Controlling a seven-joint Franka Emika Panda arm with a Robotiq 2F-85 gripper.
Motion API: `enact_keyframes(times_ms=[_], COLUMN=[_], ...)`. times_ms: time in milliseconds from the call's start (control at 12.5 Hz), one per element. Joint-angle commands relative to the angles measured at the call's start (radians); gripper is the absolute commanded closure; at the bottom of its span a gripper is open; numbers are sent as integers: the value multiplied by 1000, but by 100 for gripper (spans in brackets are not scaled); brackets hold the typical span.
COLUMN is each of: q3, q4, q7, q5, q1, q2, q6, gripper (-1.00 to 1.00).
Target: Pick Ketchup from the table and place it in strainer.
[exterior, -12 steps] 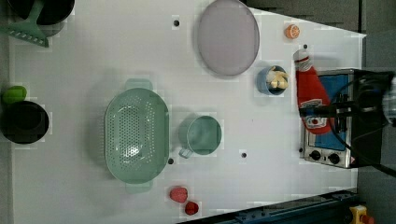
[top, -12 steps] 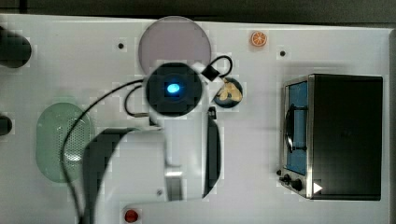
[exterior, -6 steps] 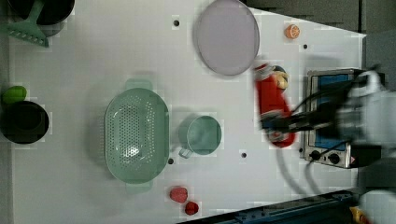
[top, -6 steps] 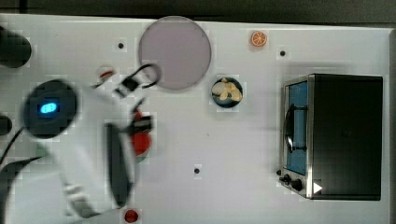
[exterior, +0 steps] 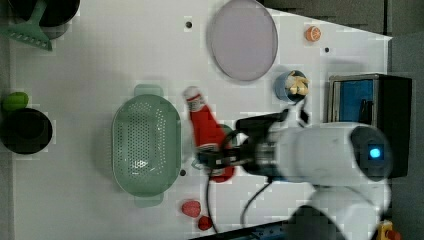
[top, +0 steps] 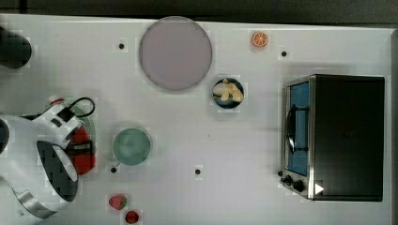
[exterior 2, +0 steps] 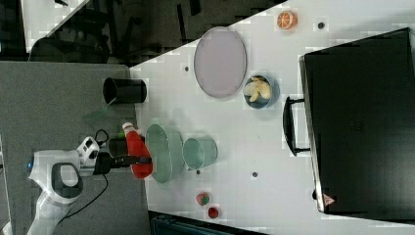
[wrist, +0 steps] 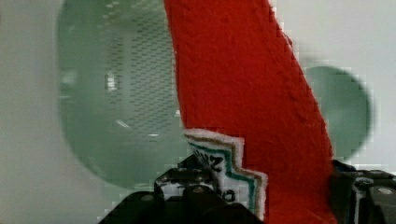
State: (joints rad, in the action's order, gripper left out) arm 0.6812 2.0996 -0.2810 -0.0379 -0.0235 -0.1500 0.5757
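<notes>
**Ketchup held beside the strainer**

The tool [exterior: 216,159] is clenched around the lower body of the ketchup [exterior: 204,127], which it holds off the surface [exterior: 110,60] at the centre of the left view, cap toward the frame's top. The strainer [exterior: 145,145] lies just to its left there. In the top view's lower left, the white arm hides most of the strainer [top: 90,123] and much of the ketchup [top: 84,150]. A round green bowl [top: 132,146] sits beside them.
</notes>
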Motion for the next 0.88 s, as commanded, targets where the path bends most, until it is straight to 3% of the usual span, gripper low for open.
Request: enact_keyframes(times_ms=[80, 320, 560, 880], q3=[51, 54, 51, 52], q4=[-5, 17, 31, 19], q7=[217, 347, 394, 401], q5=[2, 51, 105, 95], q1=[0, 36, 42, 17], q2=[-80, -194, -257, -193], q6=[162, 335, 388, 386], gripper=[-24, -32, -96, -100])
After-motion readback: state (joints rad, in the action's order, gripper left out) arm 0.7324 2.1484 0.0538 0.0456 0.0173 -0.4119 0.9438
